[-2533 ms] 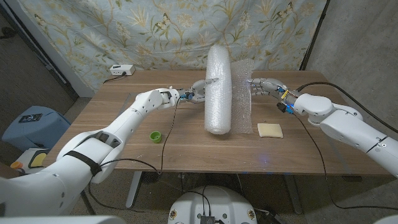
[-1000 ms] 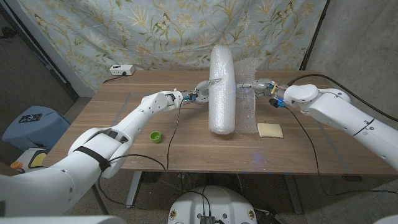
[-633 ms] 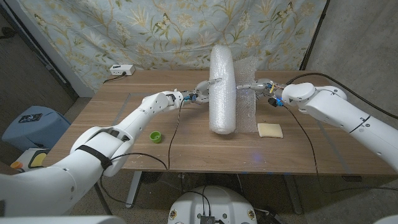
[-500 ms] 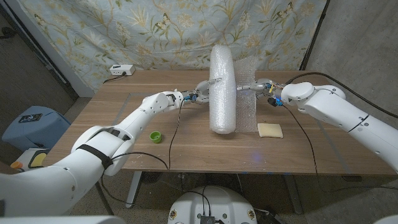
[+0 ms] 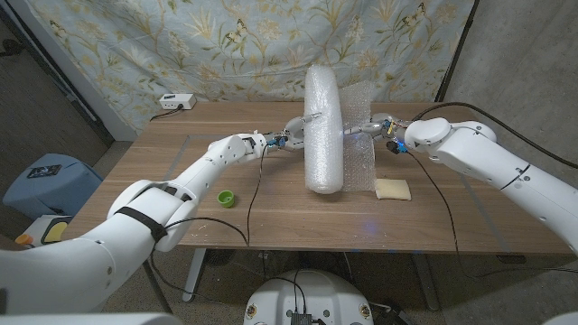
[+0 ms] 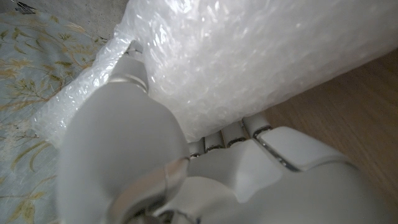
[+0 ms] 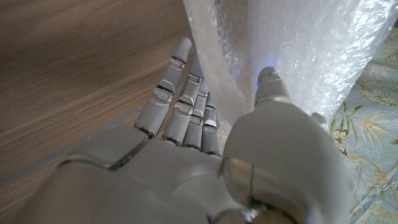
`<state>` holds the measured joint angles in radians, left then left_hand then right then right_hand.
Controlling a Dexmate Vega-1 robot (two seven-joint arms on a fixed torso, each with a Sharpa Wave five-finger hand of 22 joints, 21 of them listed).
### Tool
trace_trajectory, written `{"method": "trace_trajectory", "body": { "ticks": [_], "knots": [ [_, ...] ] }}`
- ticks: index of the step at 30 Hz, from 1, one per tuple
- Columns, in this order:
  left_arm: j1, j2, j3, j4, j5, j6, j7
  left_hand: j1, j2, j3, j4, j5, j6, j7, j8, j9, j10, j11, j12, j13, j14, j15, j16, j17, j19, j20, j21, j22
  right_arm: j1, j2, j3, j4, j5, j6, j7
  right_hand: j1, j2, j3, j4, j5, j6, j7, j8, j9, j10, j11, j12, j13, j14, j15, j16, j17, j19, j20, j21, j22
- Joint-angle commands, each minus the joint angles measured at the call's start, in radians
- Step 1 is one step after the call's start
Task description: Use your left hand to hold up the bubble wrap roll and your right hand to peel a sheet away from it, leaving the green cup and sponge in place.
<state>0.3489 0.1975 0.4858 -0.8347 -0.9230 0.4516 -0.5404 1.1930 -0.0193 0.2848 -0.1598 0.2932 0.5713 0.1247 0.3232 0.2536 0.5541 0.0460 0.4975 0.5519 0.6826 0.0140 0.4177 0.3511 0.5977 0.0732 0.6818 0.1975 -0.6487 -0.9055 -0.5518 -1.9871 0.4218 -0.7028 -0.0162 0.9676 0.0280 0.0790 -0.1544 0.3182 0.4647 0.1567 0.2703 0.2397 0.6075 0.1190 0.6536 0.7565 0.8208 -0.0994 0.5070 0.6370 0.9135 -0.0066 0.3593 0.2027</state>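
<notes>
Here we find the bubble wrap roll (image 5: pixel 323 131) standing upright near the middle of the wooden table (image 5: pixel 271 212), a little toward the far edge, with bare wood open in front of it along the near edge. Our left hand (image 5: pixel 293 131) grips the roll at its left flank; in the left wrist view the thumb lies over the wrap while the fingers (image 6: pixel 227 134) tuck under it — pressed into soft, pebbled, translucent plastic. Our right hand (image 5: pixel 372 127) is closing on the loose sheet (image 5: pixel 359 158), which hangs off the roll's right side down to the table; the right wrist view shows the film between thumb and fingers (image 7: pixel 180 102).

The roll is a fat rounded cylinder, milky white, its surface dimpled. The sheet is thinner and see-through.

Around it: the green cup (image 5: pixel 226 197), small and round, sits well apart to the left near the front edge, beside the left arm's cable. The sponge (image 5: pixel 392 189) — flat, pale yellow, squarish — lies just beside the sheet's lower edge, under the right arm. A small white box (image 5: pixel 176 102) rests at the far left corner. A floral cloth (image 5: pixel 226 45) hangs behind.
</notes>
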Motion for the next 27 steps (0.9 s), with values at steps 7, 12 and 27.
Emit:
{"method": "trace_trajectory", "body": {
  "ticks": [7,12,27],
  "knots": [
    [-0.010,-0.031,-0.015,0.070,-0.002,-0.016,-0.040,0.066,0.087,0.027,0.010,0.004,0.007,0.002,-0.006,0.004,0.002,-0.004,-0.001,0.007,0.042,-0.035,-0.005,0.003,-0.013,0.002,0.007,0.001,0.031,-0.001,-0.032,-0.041,-0.023,-0.095,-0.008,0.052,0.010,0.023,-0.001,-0.010,0.092,0.047,0.022,0.015,0.090,-0.043,0.049,0.009,0.105,-0.050,0.008,0.010,0.091,-0.045,0.047,0.003],
    [-0.021,-0.046,-0.020,0.111,-0.001,-0.022,-0.063,0.063,0.087,0.027,0.010,0.004,0.000,0.002,-0.010,0.005,-0.007,-0.006,-0.005,0.009,0.036,-0.036,-0.008,0.005,-0.016,0.004,0.009,0.001,0.040,-0.002,-0.037,-0.043,-0.025,-0.108,-0.006,0.079,0.019,0.035,-0.004,-0.013,0.123,0.034,0.028,0.019,0.125,-0.061,0.056,-0.006,0.151,-0.076,0.006,0.011,0.124,-0.060,0.067,0.002],
    [-0.070,-0.099,-0.047,0.272,0.015,-0.070,-0.154,0.033,0.077,0.022,0.017,0.002,-0.047,0.005,-0.036,0.009,-0.063,0.005,-0.037,0.009,-0.034,0.007,-0.054,-0.006,-0.062,0.030,0.006,-0.001,0.068,0.002,-0.060,-0.040,-0.029,-0.143,0.013,0.113,0.040,0.050,0.003,-0.035,0.223,-0.004,0.059,0.033,0.214,-0.104,0.101,0.003,0.237,-0.117,0.024,0.047,0.185,-0.099,0.109,0.003]
  ]
}}
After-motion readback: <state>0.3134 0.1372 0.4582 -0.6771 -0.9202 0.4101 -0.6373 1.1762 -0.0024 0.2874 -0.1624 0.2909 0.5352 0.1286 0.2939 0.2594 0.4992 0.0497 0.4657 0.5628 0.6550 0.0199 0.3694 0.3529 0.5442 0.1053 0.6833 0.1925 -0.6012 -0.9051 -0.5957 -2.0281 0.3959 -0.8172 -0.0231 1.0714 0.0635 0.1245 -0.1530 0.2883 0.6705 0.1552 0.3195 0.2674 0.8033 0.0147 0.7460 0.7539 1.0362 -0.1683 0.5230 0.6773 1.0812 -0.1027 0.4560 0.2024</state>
